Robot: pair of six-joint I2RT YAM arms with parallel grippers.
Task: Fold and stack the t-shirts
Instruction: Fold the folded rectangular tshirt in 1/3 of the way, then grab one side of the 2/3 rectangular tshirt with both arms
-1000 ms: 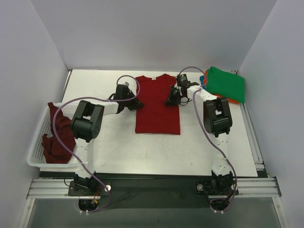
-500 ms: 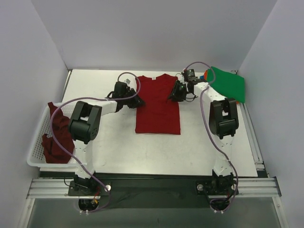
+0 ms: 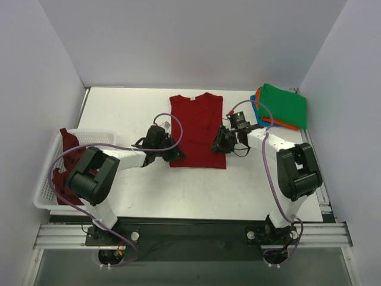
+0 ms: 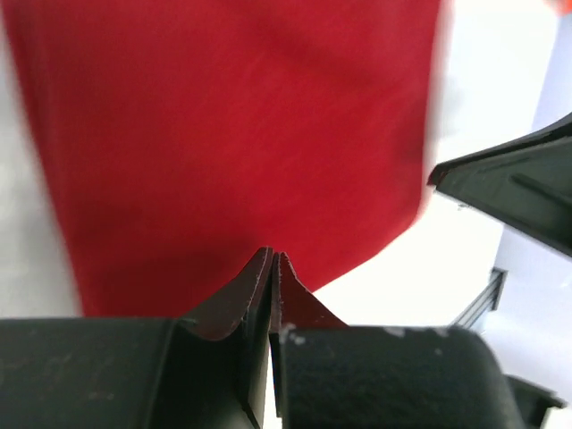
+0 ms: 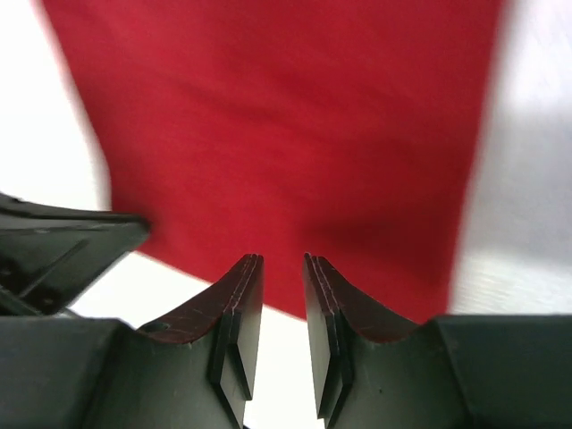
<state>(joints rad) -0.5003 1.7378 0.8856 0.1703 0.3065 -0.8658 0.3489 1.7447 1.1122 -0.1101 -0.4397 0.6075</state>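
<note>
Flanking the lower corners of the bright red t-shirt (image 3: pixel 196 125), two grippers sit low on the white table (image 3: pixel 178 196).

At the frame's left edge, the darker maroon t-shirt (image 3: pixel 62 179) lies crumpled in the white mesh basket (image 3: pixel 40 190). The left gripper (image 3: pixel 177 156) is at the red shirt's lower left corner, its jaws pressed almost together; whether they pinch cloth cannot be told. The shirt lies flat at centre, collar toward the top. The right gripper (image 3: pixel 219 146) is at the lower right edge, jaws a narrow gap apart. At upper right sits the folded stack: green t-shirt (image 3: pixel 284 106) over orange and blue.
</note>
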